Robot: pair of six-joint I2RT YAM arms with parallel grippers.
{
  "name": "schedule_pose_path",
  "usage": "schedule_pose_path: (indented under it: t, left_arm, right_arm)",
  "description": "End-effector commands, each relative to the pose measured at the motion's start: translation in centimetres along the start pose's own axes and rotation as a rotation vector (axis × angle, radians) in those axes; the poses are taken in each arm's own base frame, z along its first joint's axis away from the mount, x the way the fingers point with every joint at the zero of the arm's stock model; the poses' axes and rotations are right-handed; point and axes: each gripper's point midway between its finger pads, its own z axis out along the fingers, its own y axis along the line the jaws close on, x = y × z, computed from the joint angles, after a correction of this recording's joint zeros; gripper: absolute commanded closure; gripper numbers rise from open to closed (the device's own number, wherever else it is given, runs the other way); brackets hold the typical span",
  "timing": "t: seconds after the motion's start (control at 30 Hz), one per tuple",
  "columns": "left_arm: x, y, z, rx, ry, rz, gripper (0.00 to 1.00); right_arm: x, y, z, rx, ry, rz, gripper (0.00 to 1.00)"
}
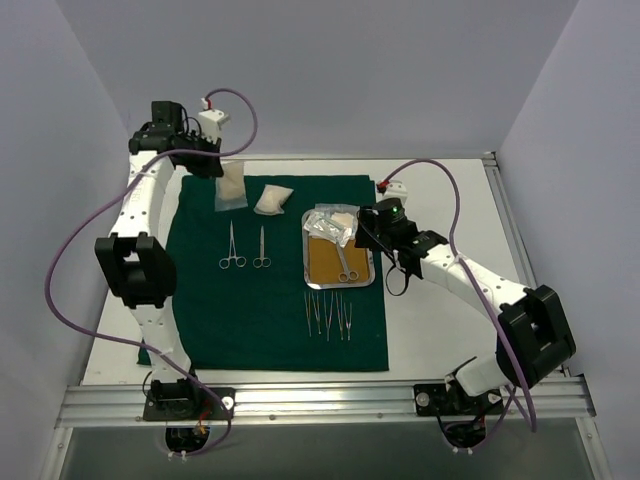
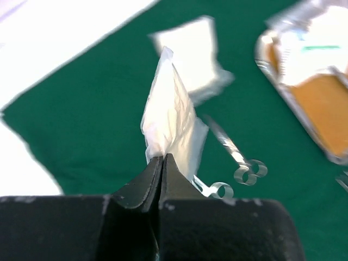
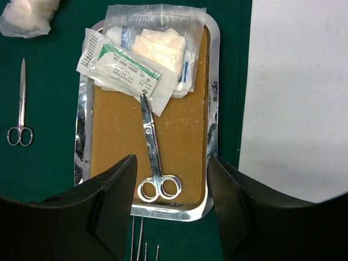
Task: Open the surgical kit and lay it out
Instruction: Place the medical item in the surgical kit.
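Note:
The dark green cloth (image 1: 270, 310) lies spread flat on the table. The steel tray (image 1: 311, 265) sits on its right part and holds a ring-handled clamp (image 3: 155, 157) and clear packets (image 3: 136, 60). My left gripper (image 2: 162, 157) is shut on a white gauze packet (image 2: 171, 114), holding it by one edge above the cloth's far left (image 1: 232, 188). A second gauze pad (image 1: 272, 200) lies beside it. Two clamps (image 1: 246, 250) lie on the cloth's middle. Thin tweezers (image 1: 328, 315) lie below the tray. My right gripper (image 3: 173, 179) is open and empty above the tray's right edge.
Bare white table (image 1: 440, 320) lies to the right of the cloth, with a metal rail (image 1: 505, 215) along its right edge. Grey walls enclose the table at the back and on both sides. A metal rail (image 1: 320, 400) runs along the near edge.

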Motion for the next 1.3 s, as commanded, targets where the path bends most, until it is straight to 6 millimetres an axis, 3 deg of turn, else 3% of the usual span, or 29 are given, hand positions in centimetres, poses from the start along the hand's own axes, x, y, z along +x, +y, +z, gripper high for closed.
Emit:
schedule_pose_path:
  t: [0.0,0.03,0.07,0.1,0.2,0.63,0.83,0.93,1.03,1.07,1.1,1.17,1.27]
  left_arm:
    - [0.8,2.9,1.9,0.021,0.036,0.036,0.98]
    - [0.9,3.9,2.3,0.012,0.040,0.037,0.98]
    - [-0.2,4.5,2.2,-0.001,0.016,0.058,0.98]
    - [1.3,6.6,3.3,-0.012,0.040,0.022,0.98]
    - [1.7,8.5,5.3,-0.022,0.049,0.033,0.98]
    - [2.9,10.2,11.8,0.017,0.023,0.042,0.98]
    - [2.8,11.1,13.2,-0.031,0.002,0.034,0.97]
    - [3.0,11.5,13.7,-0.048,0.005,0.042,0.91]
    - [3.1,12.0,13.8,-0.076,0.013,0.021,0.73]
    - [2.9,12.1,13.5,-0.089,0.010,0.017,0.63]
    - [2.8,12.4,13.5,-0.104,0.004,0.013,0.60]
    - [2.2,12.8,12.6,-0.148,-0.002,-0.002,0.54]
    - [1.2,13.2,11.0,-0.205,-0.016,-0.024,0.43]
  right_arm:
    - [-1.9,0.9,0.5,-0.025,-0.036,-0.003,0.49]
    - [-1.7,0.9,0.7,-0.026,-0.028,-0.006,0.49]
    - [-1.7,1.0,0.8,-0.026,-0.025,-0.010,0.49]
    - [-1.8,1.1,0.8,-0.030,-0.025,-0.011,0.49]
    - [-1.9,1.3,1.0,-0.033,-0.025,-0.011,0.49]
    - [-1.1,1.2,1.6,-0.024,0.000,-0.011,0.49]
    - [-0.2,1.8,2.4,-0.050,0.025,-0.012,0.49]
    - [1.2,2.8,3.2,-0.093,0.060,-0.016,0.53]
    - [2.6,3.1,4.6,-0.074,0.109,-0.049,0.59]
    - [2.9,2.9,4.9,-0.048,0.124,-0.074,0.61]
    - [3.5,3.1,5.4,-0.021,0.155,-0.108,0.66]
    - [4.1,2.6,5.6,0.046,0.175,-0.164,0.68]
    - [4.6,3.8,6.3,0.069,0.191,-0.215,0.69]
